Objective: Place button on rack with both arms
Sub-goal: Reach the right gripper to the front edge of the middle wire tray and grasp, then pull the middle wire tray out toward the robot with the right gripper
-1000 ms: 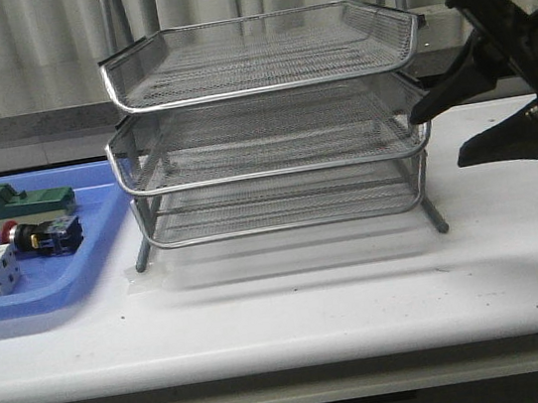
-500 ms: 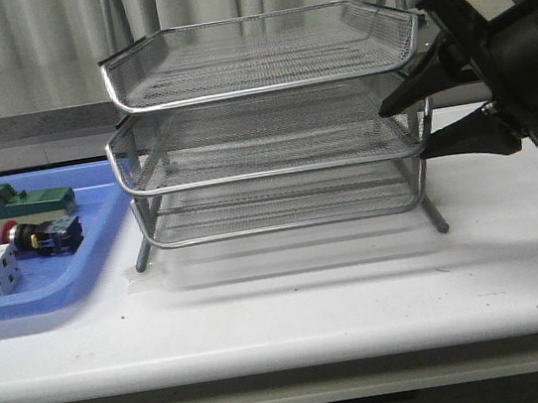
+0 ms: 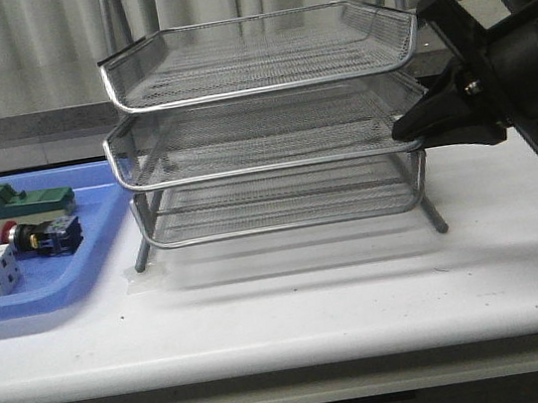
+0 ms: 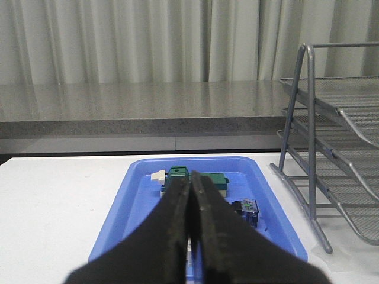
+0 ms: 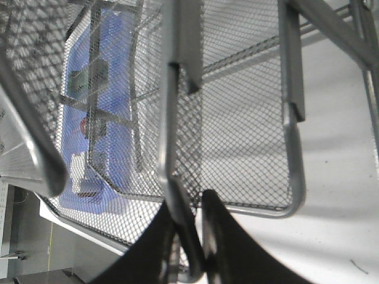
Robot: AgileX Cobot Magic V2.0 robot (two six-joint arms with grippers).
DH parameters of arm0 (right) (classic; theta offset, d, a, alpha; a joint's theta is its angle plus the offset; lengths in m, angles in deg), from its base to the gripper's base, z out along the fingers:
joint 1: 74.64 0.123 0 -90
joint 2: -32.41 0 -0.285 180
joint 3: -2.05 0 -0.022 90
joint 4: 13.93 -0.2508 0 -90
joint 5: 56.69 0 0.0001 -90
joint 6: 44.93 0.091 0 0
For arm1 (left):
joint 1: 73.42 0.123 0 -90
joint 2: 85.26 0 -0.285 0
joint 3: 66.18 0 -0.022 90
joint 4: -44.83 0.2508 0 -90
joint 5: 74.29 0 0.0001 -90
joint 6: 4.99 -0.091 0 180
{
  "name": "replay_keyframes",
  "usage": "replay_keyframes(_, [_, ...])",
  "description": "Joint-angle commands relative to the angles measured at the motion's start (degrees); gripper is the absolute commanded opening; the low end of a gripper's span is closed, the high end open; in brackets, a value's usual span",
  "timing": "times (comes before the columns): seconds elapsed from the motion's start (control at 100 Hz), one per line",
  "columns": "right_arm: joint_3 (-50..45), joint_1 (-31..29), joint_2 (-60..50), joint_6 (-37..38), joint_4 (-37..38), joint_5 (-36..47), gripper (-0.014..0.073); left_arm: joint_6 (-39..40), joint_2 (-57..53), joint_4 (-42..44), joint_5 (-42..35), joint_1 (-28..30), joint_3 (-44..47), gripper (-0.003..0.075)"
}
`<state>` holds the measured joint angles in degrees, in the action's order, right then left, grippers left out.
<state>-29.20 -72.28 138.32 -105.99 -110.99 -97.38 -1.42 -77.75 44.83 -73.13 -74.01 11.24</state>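
At the right of the front frame my right gripper [image 3: 417, 130] is clamped on the rim of the middle tier of the rack [image 3: 269, 126]; my wrist view shows the rail pinched between my fingers. At centre left, the button [image 3: 41, 234] lies in the blue tray [image 3: 51, 292], untouched. My left gripper [image 4: 192, 236] hovers near the tray, jaws together and empty. By my reckoning only the gripping is done: pulling out the middle tier, picking and placing remain.

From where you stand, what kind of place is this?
Probably a lab or workshop test bench: a white table holding a wire letter rack, a blue tray of electrical parts, curtains behind.
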Motion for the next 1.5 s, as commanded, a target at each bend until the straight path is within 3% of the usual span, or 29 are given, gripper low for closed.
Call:
replay_keyframes(0.0, [1.5, -0.1, -2.3, 0.4, -0.6, -5.6, -0.0065, 0.4, -1.8, -0.3, -4.6, 0.1, 2.0, -0.002])
replay_keyframes(0.27, [-1.2, -0.1, -3.4, 1.2, 7.9, -8.8, -0.0057, 0.4, -1.8, -0.3, -4.6, 0.1, 2.0, -0.002])
replay_keyframes(0.77, [-17.8, -0.1, -21.0, 1.1, 10.9, -5.8, -0.0051, 0.4, -1.8, -0.3, -4.6, 0.1, 2.0, -0.002])
replay_keyframes(0.91, [-17.9, -0.1, -22.8, 1.1, 11.1, -5.2, 0.0079, 0.4, -1.8, -0.3, -4.6, 0.1, 2.0, -0.002])
replay_keyframes(1.05, [-17.9, -0.1, -23.8, 1.1, 11.5, -5.6, 0.0387, 0.4, -1.8, -0.3, -4.6, 0.1, 2.0, -0.002])
replay_keyframes(1.14, [-17.9, -0.1, -24.6, 1.1, 13.3, -6.1, 0.0533, 0.4, -1.8, -0.3, -4.6, 0.1, 2.0, -0.002])
replay_keyframes(1.34, [-17.8, -0.2, -27.7, 4.6, 21.7, -8.3, 0.0551, 0.4, -1.8, -0.3, -4.6, 0.1, 2.0, -0.002])
replay_keyframes(1.49, [-16.8, -0.2, -31.8, 14.7, 36.0, -8.3, 0.0551, 0.4, -1.8, -0.3, -4.6, 0.1, 2.0, -0.002])
